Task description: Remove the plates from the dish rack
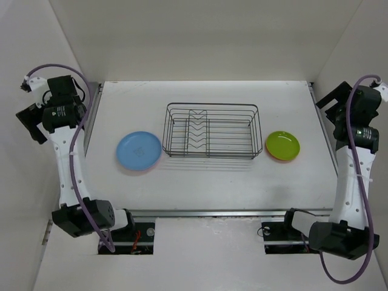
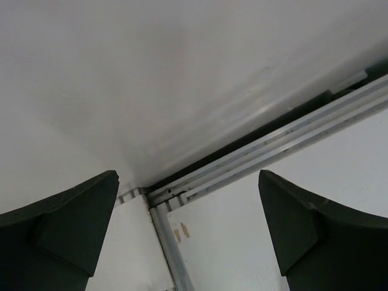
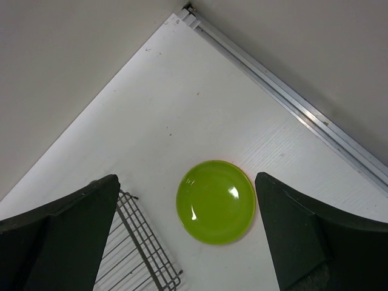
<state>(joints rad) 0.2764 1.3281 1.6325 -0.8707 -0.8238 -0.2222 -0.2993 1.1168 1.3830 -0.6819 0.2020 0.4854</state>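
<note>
white table (image 1: 206,188) inside plain white walls (image 1: 200,36) (left gripper (image 2: 188,176), right gripper (image 3: 187,177) both spread wide)

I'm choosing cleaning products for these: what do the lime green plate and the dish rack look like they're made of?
The lime green plate looks like glossy plastic: it has a uniform bright colour and sharp light glints in the right wrist view, though glazed ware can't be ruled out. The dish rack looks like thin metal wire with a dark, probably coated finish, judging by its slim bars and open see-through grid.
</note>
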